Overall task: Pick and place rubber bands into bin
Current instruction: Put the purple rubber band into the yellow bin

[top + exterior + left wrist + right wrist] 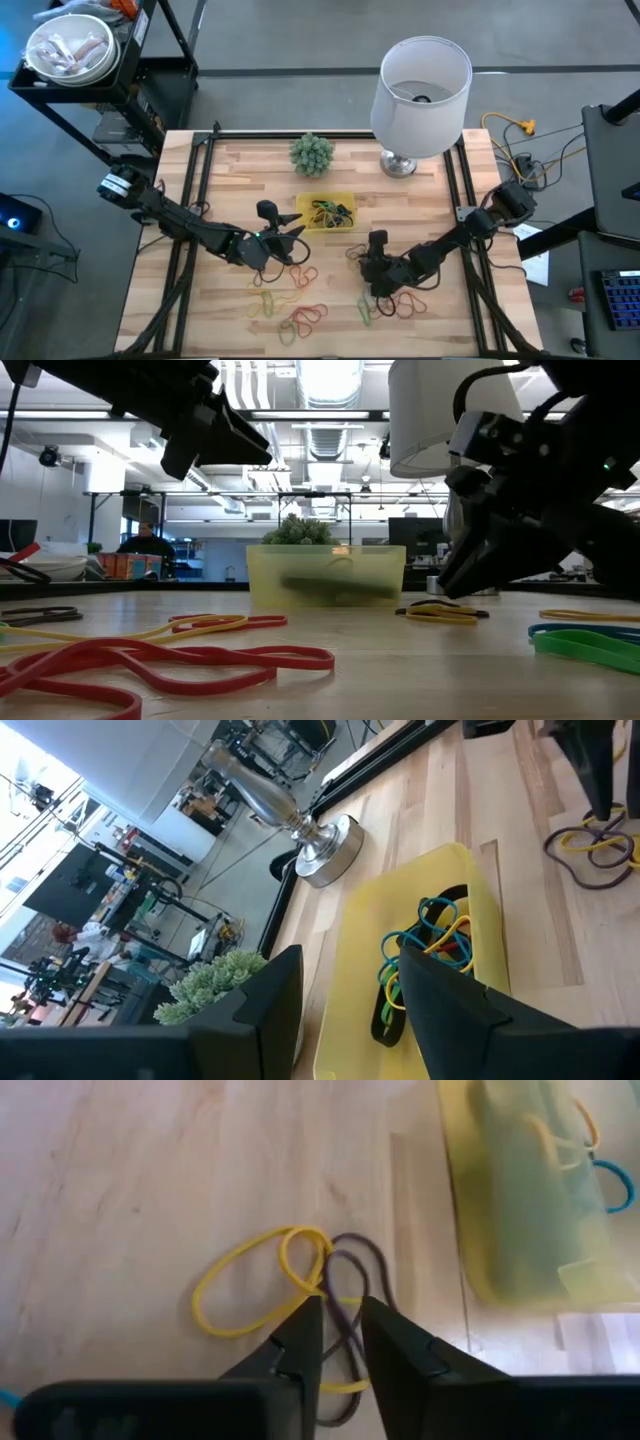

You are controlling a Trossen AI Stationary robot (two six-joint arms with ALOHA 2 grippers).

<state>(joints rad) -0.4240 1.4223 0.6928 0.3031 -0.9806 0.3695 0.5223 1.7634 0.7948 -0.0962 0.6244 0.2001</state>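
Right wrist view: the right gripper (338, 1342) is hovering low over a tangled yellow band (245, 1285) and brown band (352, 1285) lying flat just short of the bin (520, 1200), its fingers standing a narrow gap apart with the brown loop running between the tips; whether they are pinching it cannot be told. These rubber bands are looking light, thin and floppy, likely to stretch and snag one another, so the crossing where the two loops are overlapping is looking like the surest place to nip. More loose rubber bands (300, 315) are lying on the near side of the bin, red, yellow and green among them. The left gripper (345, 995) is hanging just beside the bin's near edge, fingers partly open and holding nothing, looking down on the coloured bands (430, 945) already sitting inside. The wooden table (240, 170) is looking smooth and pale. Beyond the bin a small green plant (311, 153) and a white lamp (420, 85) are standing, with an open workshop and a seated person (147, 542) behind.
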